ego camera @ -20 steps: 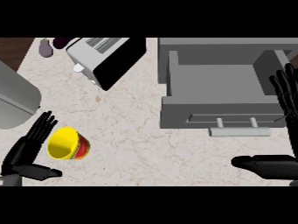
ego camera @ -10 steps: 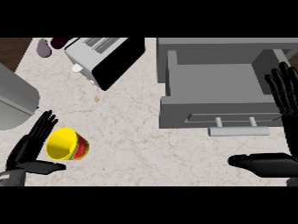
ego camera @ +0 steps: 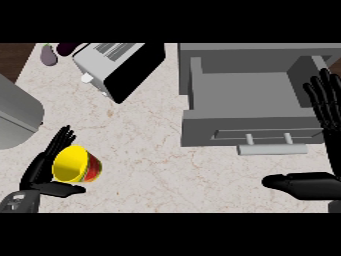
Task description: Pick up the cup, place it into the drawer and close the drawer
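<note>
So the cup [ego camera: 75, 165] is standing upright on the marble counter [ego camera: 151, 145], well to the lower left of the drawer [ego camera: 248, 102]. Its yellow inside faces up, toward the viewer, and the red-orange outside wall shows along the right edge.

The left hand [ego camera: 46, 172] is right at the cup, on the side away from the drawer. Fingers are straight and fanned upward behind the cup's left rim, thumb sticking out flat underneath it. Nothing is curled round the cup, so it's a relaxed, spread hand cradling next to it rather than a grasp.

The drawer is pulled out, a grey box with its inside showing, and its front panel carries a light handle [ego camera: 271, 148] on the lower side.

The right hand [ego camera: 335, 120] sits just at the drawer's right side, fingers straight and pointing up along the drawer's right wall, thumb stretched out to the left below the handle. Also relaxed, holding nothing.

To the drawer's left there's a toaster [ego camera: 110, 65], and further left a big grey rounded appliance [ego camera: 7, 112].
</note>
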`<state>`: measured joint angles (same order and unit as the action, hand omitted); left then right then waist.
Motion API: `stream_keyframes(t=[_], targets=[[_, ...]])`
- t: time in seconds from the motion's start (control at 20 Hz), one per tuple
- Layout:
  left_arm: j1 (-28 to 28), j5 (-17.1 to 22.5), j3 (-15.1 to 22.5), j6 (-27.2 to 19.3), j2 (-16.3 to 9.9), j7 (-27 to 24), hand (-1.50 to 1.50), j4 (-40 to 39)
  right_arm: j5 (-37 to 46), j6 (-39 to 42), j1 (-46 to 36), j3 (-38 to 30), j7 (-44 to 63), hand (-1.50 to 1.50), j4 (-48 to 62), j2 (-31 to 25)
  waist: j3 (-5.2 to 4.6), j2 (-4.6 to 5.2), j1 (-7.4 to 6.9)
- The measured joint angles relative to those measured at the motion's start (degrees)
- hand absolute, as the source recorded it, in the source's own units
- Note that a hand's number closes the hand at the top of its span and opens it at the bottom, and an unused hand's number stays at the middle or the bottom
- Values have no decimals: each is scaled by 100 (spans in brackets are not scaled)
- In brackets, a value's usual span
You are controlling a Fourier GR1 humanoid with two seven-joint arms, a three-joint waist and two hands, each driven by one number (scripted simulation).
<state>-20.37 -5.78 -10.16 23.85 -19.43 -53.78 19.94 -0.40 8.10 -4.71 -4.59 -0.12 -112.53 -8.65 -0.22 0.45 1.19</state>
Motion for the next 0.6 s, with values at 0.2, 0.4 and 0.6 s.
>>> stream_keyframes(t=[0.2,0.4,0.6], targets=[[-192,-17,20,-30,62,-46,-150,-225,29,-3,29,46,-20,-150,-27,40,-2,5,19],[-282,27,25,35,128,-60,-150,-323,-44,39,19,-40,-91,-150,60,14,-3,11,24],[-351,93,47,195,176,-20,-150,-338,-36,87,77,-23,-171,-150,114,15,-4,15,30]])
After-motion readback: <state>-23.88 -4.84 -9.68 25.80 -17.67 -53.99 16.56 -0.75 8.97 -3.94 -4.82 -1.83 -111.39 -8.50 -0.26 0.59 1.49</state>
